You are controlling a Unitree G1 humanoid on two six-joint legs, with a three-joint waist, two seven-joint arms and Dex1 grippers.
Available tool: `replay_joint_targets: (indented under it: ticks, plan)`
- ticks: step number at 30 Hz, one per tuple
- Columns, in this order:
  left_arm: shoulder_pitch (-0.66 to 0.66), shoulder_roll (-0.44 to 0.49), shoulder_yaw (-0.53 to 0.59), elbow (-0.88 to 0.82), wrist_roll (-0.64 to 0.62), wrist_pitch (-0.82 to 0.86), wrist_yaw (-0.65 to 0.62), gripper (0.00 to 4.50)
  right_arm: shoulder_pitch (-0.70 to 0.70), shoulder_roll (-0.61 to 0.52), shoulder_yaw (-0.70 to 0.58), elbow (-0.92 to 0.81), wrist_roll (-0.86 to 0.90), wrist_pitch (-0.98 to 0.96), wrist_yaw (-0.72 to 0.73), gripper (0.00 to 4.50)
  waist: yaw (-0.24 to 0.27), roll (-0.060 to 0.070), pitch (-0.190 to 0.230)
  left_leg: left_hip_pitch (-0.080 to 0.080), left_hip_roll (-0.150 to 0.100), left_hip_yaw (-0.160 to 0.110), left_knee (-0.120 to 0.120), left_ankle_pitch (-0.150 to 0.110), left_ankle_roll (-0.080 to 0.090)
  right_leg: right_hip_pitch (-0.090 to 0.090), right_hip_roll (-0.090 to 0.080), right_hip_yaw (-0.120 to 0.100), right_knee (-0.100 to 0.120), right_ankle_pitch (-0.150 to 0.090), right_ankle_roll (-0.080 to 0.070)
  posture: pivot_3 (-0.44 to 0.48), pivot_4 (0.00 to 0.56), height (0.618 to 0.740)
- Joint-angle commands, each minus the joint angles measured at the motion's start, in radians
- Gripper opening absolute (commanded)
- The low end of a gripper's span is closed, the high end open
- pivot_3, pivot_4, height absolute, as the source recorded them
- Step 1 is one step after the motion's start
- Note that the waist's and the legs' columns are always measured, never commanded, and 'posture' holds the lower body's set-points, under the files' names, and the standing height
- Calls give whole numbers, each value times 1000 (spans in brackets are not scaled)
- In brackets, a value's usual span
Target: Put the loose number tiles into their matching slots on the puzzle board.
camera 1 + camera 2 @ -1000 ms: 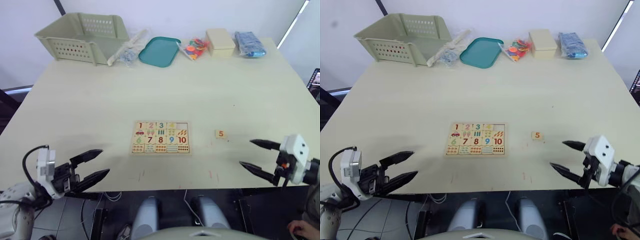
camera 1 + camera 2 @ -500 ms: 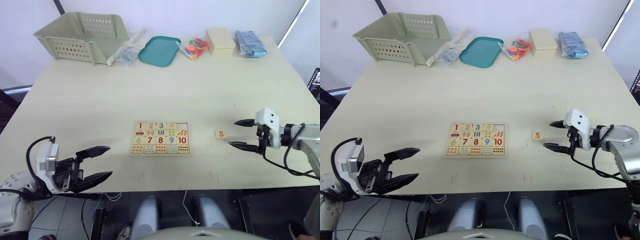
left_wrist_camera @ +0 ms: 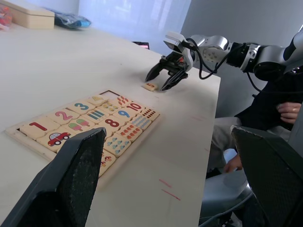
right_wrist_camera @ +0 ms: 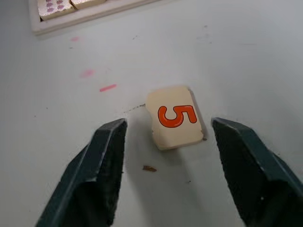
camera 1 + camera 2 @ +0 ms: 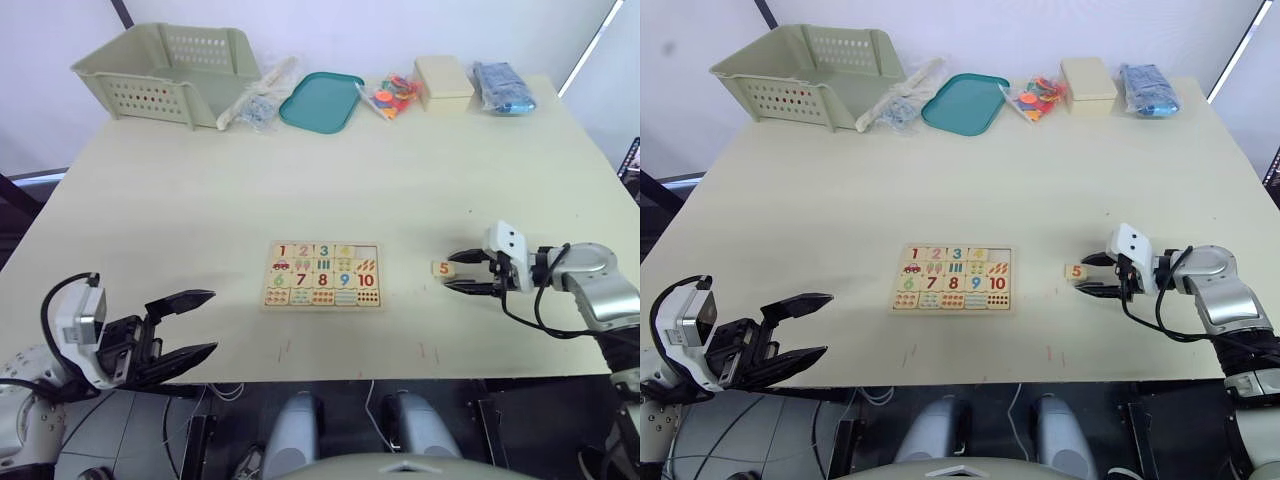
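Right wrist view: the 5 tile (image 4: 175, 117) lies flat on the table (image 5: 400, 160), ahead of and between the right gripper's (image 4: 171, 137) spread fingers, nearer one finger, touching neither. Its digit top faces the far edge of the table; the square tile has no long axis. It sits just right of the board. The left gripper (image 5: 182, 332) hangs wide open, left of the board.

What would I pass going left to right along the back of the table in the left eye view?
Basket → clear bag → teal tray → bag of colourful pieces → beige box → blue bag.
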Motion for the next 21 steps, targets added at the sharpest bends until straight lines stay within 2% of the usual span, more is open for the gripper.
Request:
replay_joint_targets:
  ticks: [1, 9, 12, 15, 19, 21]
  plan:
    - [4, 6, 34, -3, -8, -17, -14, 4500, -12, 3, -10, 4, -9, -27, -3, 3252, 0, 0, 0, 0, 0, 0, 0, 0, 0, 0, 0, 0, 0, 0, 0, 0, 150, 740]
    - [-8, 5, 26, 5, 0, -19, -11, 4500, -13, 9, -13, 18, -12, -28, -6, 3252, 0, 0, 0, 0, 0, 0, 0, 0, 0, 0, 0, 0, 0, 0, 0, 0, 150, 740]
    - [-9, 0, 20, 3, 2, -22, -8, 4500, -6, 9, -11, 12, -13, -32, -6, 2382, 0, 0, 0, 0, 0, 0, 0, 0, 0, 0, 0, 0, 0, 0, 0, 0, 150, 740]
    - [-8, -3, 17, 2, 5, -23, -8, 4500, -2, 9, -10, -10, -11, -27, -10, 955, 0, 0, 0, 0, 0, 0, 0, 0, 0, 0, 0, 0, 0, 0, 0, 0, 150, 740]
    - [-3, -7, 19, 4, 10, -26, -8, 4500, 0, 9, -13, -70, -10, -3, -32, 887, 0, 0, 0, 0, 0, 0, 0, 0, 0, 0, 0, 0, 0, 0, 0, 0, 150, 740]
    - [3, -11, 21, 1, 12, -29, -3, 4500, -11, 9, -17, -153, -1, 54, -56, 887, -1, 0, 0, 0, 0, 0, 0, 0, 0, 0, 0, 0, 0, 0, 0, 0, 150, 740]
